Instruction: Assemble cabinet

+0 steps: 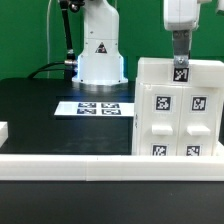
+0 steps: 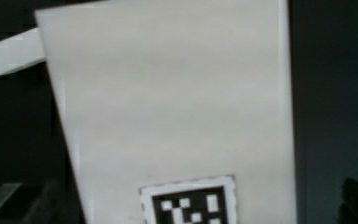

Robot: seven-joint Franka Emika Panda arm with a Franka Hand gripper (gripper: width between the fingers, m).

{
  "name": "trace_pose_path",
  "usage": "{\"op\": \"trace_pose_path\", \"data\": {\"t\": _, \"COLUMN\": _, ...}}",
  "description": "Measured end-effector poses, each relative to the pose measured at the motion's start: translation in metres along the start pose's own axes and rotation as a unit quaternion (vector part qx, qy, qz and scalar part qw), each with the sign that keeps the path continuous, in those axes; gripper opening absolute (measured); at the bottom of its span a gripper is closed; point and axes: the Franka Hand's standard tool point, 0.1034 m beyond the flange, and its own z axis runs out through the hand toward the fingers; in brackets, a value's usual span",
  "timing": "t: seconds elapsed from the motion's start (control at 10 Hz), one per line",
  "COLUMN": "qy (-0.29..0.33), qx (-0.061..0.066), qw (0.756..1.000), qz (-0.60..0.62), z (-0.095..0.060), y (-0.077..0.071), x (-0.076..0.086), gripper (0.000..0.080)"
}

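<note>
Your gripper (image 1: 180, 66) hangs at the cabinet's (image 1: 178, 108) top edge with a tag on it; you cannot tell from either view whether its jaws stand apart or clamp the top. Directly below it the cabinet stands upright on the table (image 1: 40, 110), panels (image 1: 197, 105) on its face. The marker board (image 1: 98, 107) lies well off to its side.

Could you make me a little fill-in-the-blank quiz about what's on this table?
1. The cabinet is coloured ____.
2. The square tags on the cabinet's face are black and ____.
3. The tool hangs directly ____ the cabinet.
4. The marker board lies flat on the ____ table.

Missing words: white; white; above; black
</note>
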Motion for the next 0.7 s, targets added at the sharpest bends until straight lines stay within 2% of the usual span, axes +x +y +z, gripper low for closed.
{"op": "trace_pose_path", "data": {"t": 0.7, "qy": 0.000, "qx": 0.000, "qw": 1.000, "qz": -0.011, "z": 0.0005, "y": 0.0007, "x": -0.0011, "gripper": 0.0797}}
